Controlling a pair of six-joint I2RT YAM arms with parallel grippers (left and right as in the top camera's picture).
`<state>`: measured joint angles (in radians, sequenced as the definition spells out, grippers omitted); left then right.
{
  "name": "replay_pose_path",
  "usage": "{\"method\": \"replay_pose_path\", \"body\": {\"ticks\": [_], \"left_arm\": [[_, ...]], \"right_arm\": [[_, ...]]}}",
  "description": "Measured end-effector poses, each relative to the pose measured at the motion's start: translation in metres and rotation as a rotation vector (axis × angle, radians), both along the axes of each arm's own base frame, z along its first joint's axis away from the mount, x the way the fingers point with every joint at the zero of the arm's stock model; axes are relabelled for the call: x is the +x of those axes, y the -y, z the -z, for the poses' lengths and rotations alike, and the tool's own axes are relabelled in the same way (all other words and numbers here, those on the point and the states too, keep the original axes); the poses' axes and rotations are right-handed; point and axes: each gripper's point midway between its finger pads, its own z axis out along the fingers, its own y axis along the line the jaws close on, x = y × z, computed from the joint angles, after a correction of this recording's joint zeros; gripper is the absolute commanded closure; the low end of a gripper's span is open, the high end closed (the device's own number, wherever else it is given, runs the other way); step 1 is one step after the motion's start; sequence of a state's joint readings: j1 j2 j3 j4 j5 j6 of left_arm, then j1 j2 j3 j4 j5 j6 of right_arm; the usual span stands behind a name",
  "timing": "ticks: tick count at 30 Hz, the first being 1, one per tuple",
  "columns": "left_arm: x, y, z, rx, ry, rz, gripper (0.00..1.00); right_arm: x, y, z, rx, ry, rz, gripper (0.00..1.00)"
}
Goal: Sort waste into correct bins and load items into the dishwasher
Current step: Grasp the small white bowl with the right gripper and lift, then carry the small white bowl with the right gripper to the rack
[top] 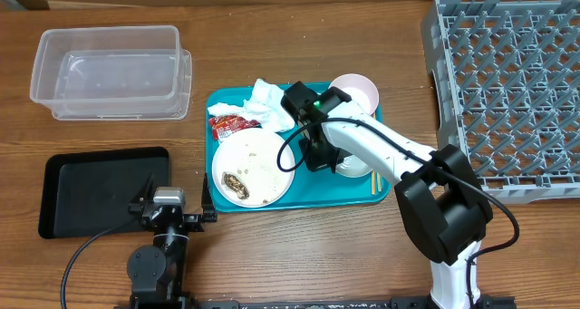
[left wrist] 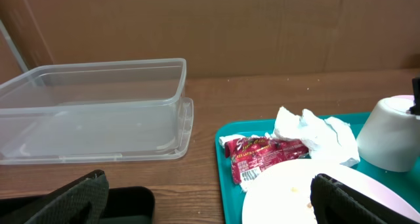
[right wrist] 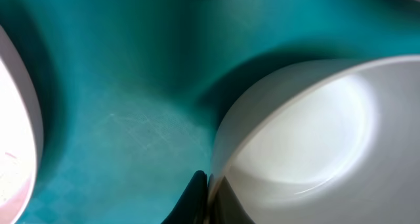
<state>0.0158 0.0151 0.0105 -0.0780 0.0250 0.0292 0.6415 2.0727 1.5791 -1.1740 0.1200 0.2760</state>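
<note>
A small white bowl [right wrist: 315, 138], round, with a smooth, glossy inside and a thin rim, sits on the right part of the teal tray [top: 313, 196]. The right end effector [right wrist: 209, 199] is pinched on that rim, one dark finger outside and one inside. The left end effector [top: 172, 209] is spread wide and holds nothing, above the tabletop [top: 299, 255] just off the tray's front left corner.

Plate [top: 272, 153] on tray [top: 304, 193]; rack [top: 507, 91] rightward
</note>
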Motion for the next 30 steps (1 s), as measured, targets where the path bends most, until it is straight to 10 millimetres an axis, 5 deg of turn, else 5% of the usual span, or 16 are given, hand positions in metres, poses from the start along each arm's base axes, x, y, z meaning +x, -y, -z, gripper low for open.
{"method": "replay_pose_path", "body": {"ticks": [7, 11, 13, 16, 19, 24, 30], "left_arm": [[0.000, 0.000, 0.000, 0.000, 0.000, 0.000, 0.00], [0.000, 0.000, 0.000, 0.000, 0.000, 0.000, 0.00], [0.000, 0.000, 0.000, 0.000, 0.000, 0.000, 0.00], [0.000, 0.000, 0.000, 0.000, 0.000, 0.000, 0.00], [0.000, 0.000, 0.000, 0.000, 0.000, 0.000, 0.00], [0.000, 0.000, 0.000, 0.000, 0.000, 0.000, 0.00], [0.000, 0.000, 0.000, 0.000, 0.000, 0.000, 0.00]], "right_arm": [[0.006, 0.003, -0.057, 0.028, 0.038, 0.000, 0.96], [0.032, 0.021, -0.126, 0.112, 0.171, 0.038, 0.96], [0.056, 0.046, -0.167, 0.163, 0.278, 0.103, 0.96], [0.091, 0.110, -0.221, 0.215, 0.444, 0.260, 0.96], [0.117, 0.200, -0.261, 0.233, 0.607, 0.461, 0.96], [0.127, 0.337, -0.283, 0.282, 0.773, 0.735, 0.96], [0.112, 0.472, -0.296, 0.357, 0.956, 0.920, 0.96]]}}
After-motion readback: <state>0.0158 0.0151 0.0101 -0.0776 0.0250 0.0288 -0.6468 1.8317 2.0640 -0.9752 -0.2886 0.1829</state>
